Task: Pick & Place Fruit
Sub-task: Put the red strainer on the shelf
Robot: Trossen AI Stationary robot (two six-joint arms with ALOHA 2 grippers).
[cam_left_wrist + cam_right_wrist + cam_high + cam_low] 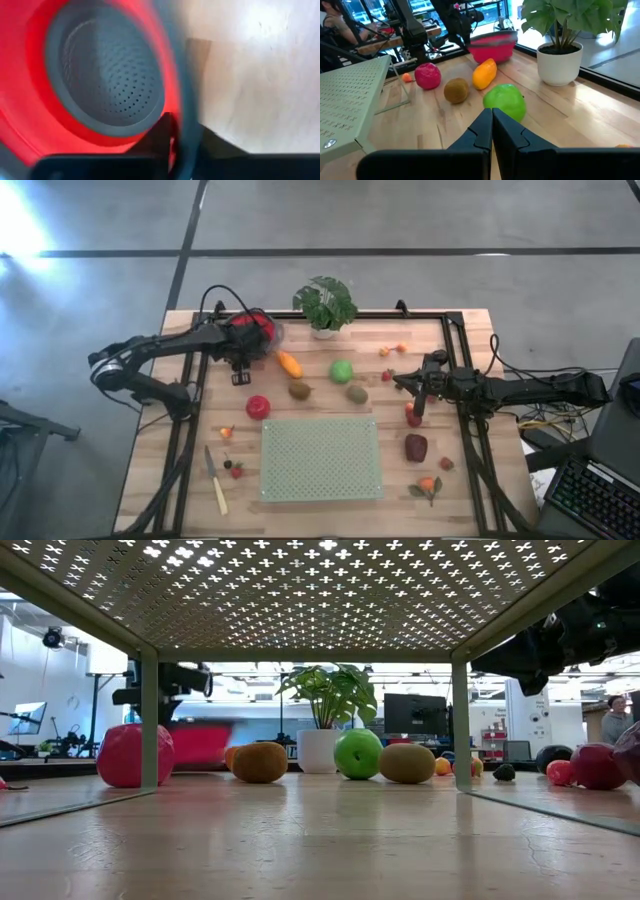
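Two dark jointed arms, black cables trailing, slim black-fingered right hand (492, 131).

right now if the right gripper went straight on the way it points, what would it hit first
Most likely the green ball: the shut right gripper points right at it, with bare tabletop between. How far off it is can't be judged.

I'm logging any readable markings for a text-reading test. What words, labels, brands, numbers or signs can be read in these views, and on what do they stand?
None can be read.
The keyboard at the table's right edge: keys too small to read.
The monitors in the room behind: nothing legible.
The fruit, such as the green ball, and the perforated green platform carry no visible markings.
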